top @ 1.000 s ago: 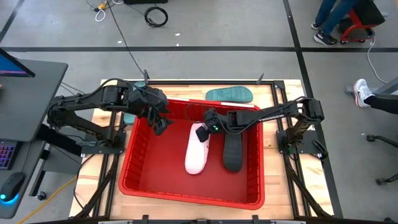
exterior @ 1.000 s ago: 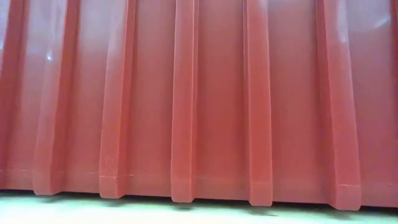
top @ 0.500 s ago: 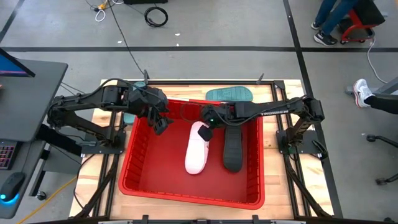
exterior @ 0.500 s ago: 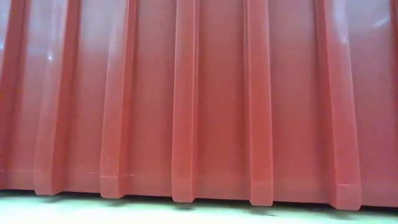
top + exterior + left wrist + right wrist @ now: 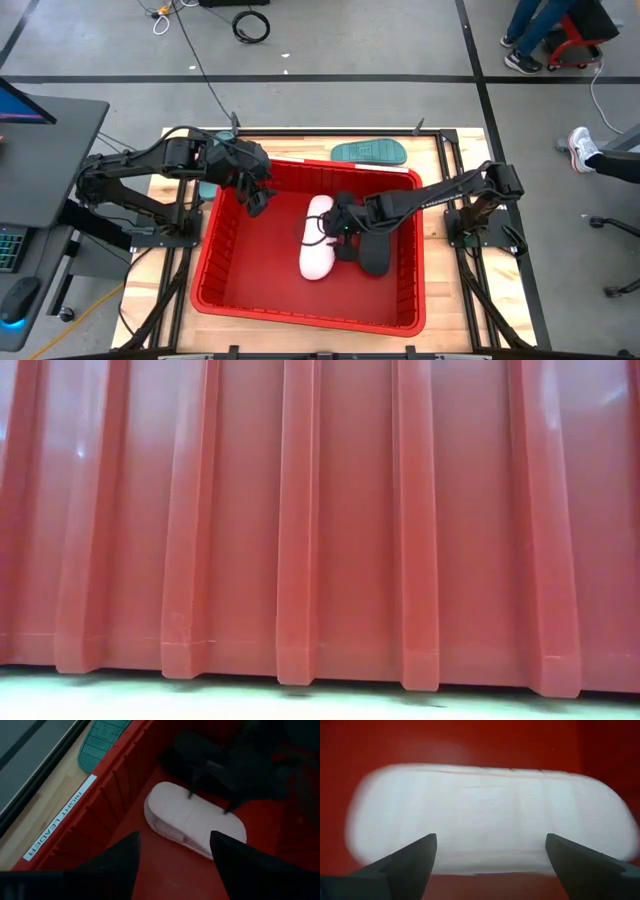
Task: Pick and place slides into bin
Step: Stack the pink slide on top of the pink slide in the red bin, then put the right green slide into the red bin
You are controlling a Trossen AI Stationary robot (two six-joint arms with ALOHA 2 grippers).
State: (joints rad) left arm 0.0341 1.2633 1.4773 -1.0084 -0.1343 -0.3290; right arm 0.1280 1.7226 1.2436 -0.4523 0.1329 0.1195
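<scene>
The red bin fills the table's middle. On its floor a white slide lies sole up, and a black slide lies just to its right. A teal slide rests on the table beyond the bin's far rim. My right gripper is open above the white slide, with its fingers set apart along the slide's length. My left gripper hangs open over the bin's far left corner, clear of the white slide. My right gripper comes down slanting onto the middle of the white slide's sole, its two open fingers spread along the length. I cannot tell whether the fingertips touch the sole. The slide lies flat on the bin's floor.
The bin's ribbed red wall fills the low view. The bin's far wall stands between the teal slide and the inside. Bare bin floor lies near the front wall. A person's feet show off the table at right.
My right gripper has moved from the bin's far part toward the near edge, over the middle of the white slide, and its wrist has rolled, so the fingers now lie apart along the slide's length. Both slides in the bin have stayed where they were.
</scene>
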